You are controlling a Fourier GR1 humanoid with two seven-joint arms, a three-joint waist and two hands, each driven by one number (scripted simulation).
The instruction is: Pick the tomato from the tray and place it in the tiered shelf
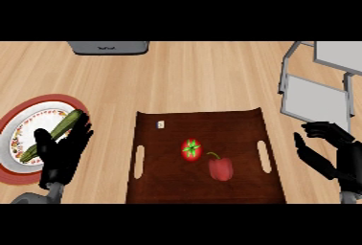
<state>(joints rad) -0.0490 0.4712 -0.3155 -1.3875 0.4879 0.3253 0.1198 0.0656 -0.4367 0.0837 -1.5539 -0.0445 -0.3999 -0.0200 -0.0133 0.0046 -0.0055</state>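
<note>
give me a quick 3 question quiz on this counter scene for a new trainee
1. True or false: the tomato lies on the brown tray, beside the red pepper.
2. Which hand shows nearer the tiered shelf? A) left hand B) right hand
3. Fill in: the green vegetable rests on a patterned ____ at the view's left.

Key:
1. True; the tomato sits up and left of the pepper, and neither hand touches it.
2. B; the shelf stands at the upper right, above the right hand.
3. plate
</note>
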